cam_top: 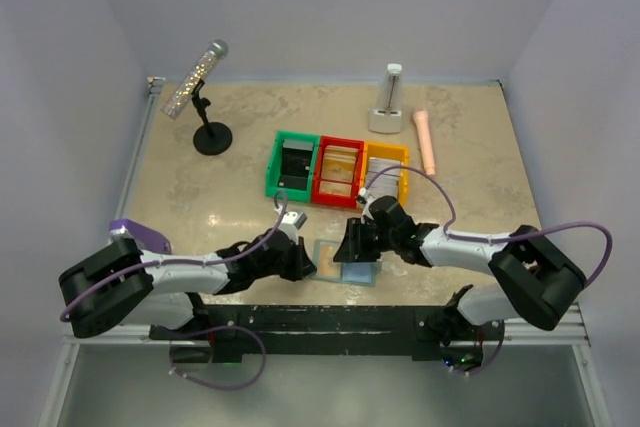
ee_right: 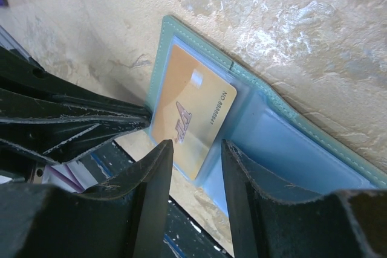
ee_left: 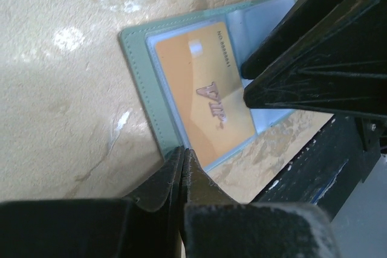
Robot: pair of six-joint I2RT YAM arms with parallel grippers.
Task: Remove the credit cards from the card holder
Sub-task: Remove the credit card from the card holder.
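Pinning the unfolded card holder [ee_left: 140, 77] at the table's [cam_top: 460, 147] near edge with your pinched-closed left gripper [ee_left: 183, 160] probably frees your spread-apart right gripper [ee_right: 196, 152] to snag the orange card [ee_right: 187, 110].

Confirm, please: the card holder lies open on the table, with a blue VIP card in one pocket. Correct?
No. The VIP card pocketed in the open card holder is orange, not blue; the left wrist view shows it.
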